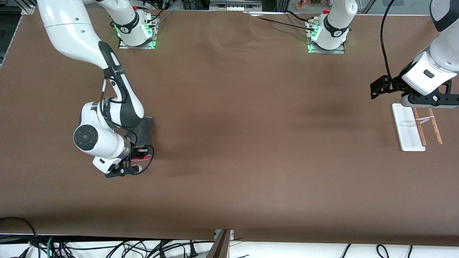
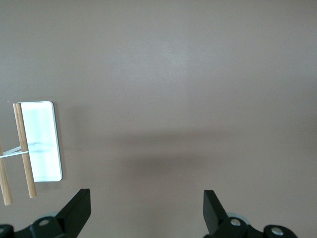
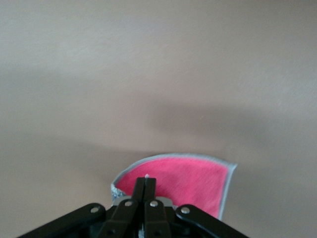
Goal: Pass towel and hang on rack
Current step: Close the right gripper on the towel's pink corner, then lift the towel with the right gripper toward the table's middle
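The towel [image 1: 145, 130] lies on the table toward the right arm's end, dark grey side up, with one corner lifted so its pink-red side [image 3: 193, 181] shows. My right gripper [image 1: 138, 156] is low over that towel, fingers pressed together on the lifted edge [image 3: 146, 181]. The rack [image 1: 408, 129] stands at the left arm's end: a white base [image 2: 42, 141] with two thin wooden rods [image 2: 24, 148]. My left gripper [image 1: 428, 102] hangs above the rack, open and empty [image 2: 146, 210], with only bare table between its fingers.
The brown table cover [image 1: 251, 125] stretches bare between the towel and the rack. Both arm bases stand along the table edge farthest from the front camera. Cables hang below the edge nearest that camera.
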### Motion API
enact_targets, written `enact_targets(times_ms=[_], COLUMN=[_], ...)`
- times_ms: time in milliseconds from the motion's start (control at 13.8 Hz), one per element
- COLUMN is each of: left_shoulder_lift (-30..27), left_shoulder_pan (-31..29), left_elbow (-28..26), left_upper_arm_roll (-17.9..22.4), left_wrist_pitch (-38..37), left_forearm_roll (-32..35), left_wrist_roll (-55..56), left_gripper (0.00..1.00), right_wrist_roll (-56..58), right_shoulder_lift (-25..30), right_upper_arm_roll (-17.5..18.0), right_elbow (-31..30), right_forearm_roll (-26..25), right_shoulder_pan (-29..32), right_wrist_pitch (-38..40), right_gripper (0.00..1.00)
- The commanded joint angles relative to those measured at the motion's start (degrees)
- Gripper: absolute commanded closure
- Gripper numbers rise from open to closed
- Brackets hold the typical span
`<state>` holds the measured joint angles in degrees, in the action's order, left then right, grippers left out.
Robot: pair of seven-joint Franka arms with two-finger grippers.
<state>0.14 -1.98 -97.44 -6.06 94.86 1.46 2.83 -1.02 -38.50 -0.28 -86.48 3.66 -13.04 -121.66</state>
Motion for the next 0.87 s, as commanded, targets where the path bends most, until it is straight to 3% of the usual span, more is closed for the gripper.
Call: enact_targets(times_ms=[0, 218, 363, 798], left_shoulder_lift=[-0.58, -0.66, -0.58, -0.31], left_shoulder_pan=[-0.57, -0.57, -0.57, -0.22], left_elbow=[0.32, 0.32, 0.32, 0.23], left_upper_arm_roll=[-0.09, -0.09, -0.09, -0.44], left_wrist_pitch=[-0.90, -0.90, -0.90, -2.04], left_forearm_roll=[-0.93, -0.93, -0.93, -1.11], left_wrist_roll=[-1.60, -1.60, -1.60, -1.60], left_gripper=[0.00, 0.00, 0.00, 0.00], right_wrist_roll=[-6.08, -11.09, -16.27, -39.72], right_shoulder_lift=[2.73, 3.96, 4.31, 4.31], right_upper_arm_roll=[2.38, 2.91, 3.52, 12.22], right_elbow=[1.65, 6.13, 8.42, 12.30], right_forearm_roll=[1.34, 11.16, 14.34, 29.01], right_shoulder_pan=[0.03, -0.14, -0.58, -0.93], right_wrist_pitch=[7.99, 16.86, 20.83, 24.72], right_gripper=[1.00, 1.00, 1.00, 1.00])
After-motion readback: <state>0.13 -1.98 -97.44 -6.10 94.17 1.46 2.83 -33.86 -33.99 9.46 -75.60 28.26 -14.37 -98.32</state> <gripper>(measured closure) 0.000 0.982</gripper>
